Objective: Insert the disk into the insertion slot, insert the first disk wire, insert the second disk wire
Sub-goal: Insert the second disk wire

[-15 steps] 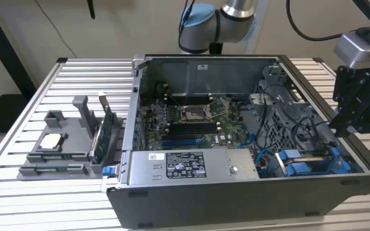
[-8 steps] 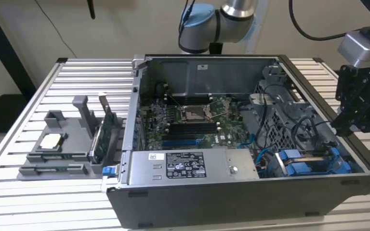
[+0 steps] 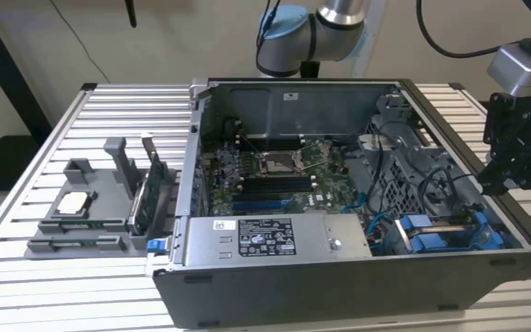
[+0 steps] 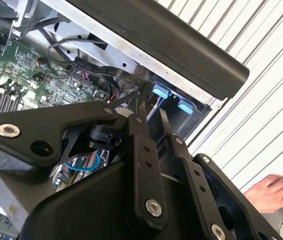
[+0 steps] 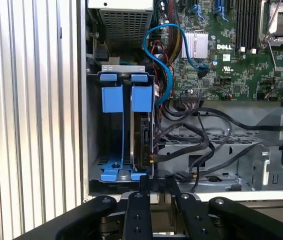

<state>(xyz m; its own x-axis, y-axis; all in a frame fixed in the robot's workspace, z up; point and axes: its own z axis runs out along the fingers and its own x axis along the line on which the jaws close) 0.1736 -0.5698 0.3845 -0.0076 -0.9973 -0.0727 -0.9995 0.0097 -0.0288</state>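
The disk (image 5: 142, 135) stands on edge inside the insertion slot (image 5: 92, 125), a dark-grey bay at the case's corner, with its blue carrier tab (image 5: 142, 98) beside a second blue tab (image 5: 111, 99). In the exterior view the blue carriers (image 3: 431, 234) sit at the case's front right. Black disk wires (image 5: 194, 145) loop beside the bay, and one loose connector (image 5: 181, 176) lies near the case wall. My gripper (image 5: 156, 185) hovers over that wall close to the connector, open by a narrow gap with nothing between the fingers. It also shows at the exterior view's right (image 3: 491, 181) and in the second wrist view (image 4: 151, 114).
The open computer case (image 3: 339, 277) rests on a slatted metal table (image 3: 72, 277). Inside are a green motherboard (image 3: 275, 169), a grey power-supply box (image 3: 275, 238) and a blue cable (image 5: 162, 65). A grey fixture (image 3: 90, 207) stands at the exterior view's left. A person's hand (image 4: 274, 192) is beside the table.
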